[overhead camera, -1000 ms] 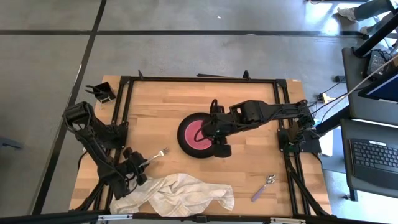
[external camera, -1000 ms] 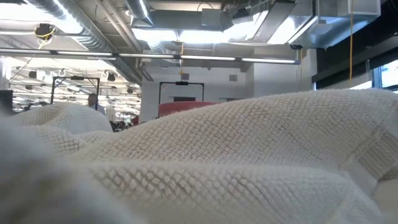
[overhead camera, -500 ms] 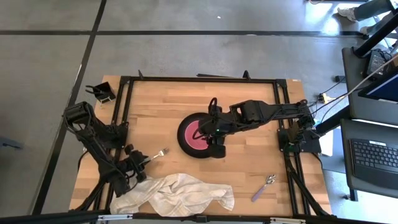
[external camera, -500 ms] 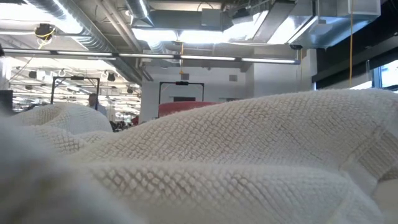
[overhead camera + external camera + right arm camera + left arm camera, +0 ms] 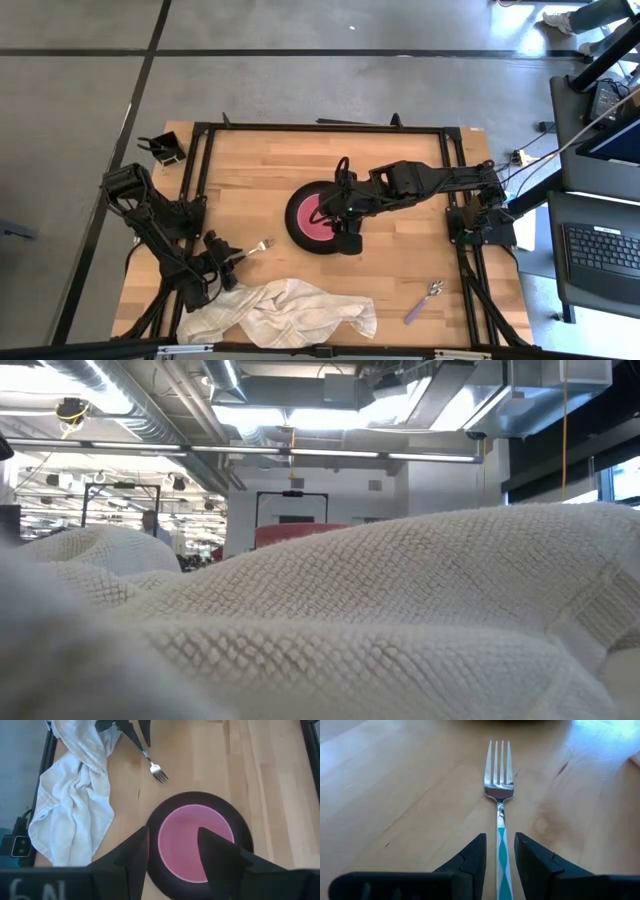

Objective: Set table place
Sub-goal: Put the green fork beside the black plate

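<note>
Closest to me on the table (image 5: pixel 400 265) I see a white towel (image 5: pixel 290 308) in a heap at the front edge. The spoon (image 5: pixel 423 301) lies off to the right of it, well apart from everything else. Just behind the towel's left end is my left hand (image 5: pixel 498 855). Its two fingers (image 5: pixel 472 857) are close together around the fork's handle, one on each side. The fork (image 5: pixel 499 795) lies flat on the wood with its prongs pointing away toward the plate. Farther back, in the middle of the table, sits the black plate (image 5: pixel 242 827) with the pink bowl (image 5: pixel 192 837) in it. My right hand (image 5: pixel 172 847) hangs over the bowl with its fingers apart, holding nothing.
</note>
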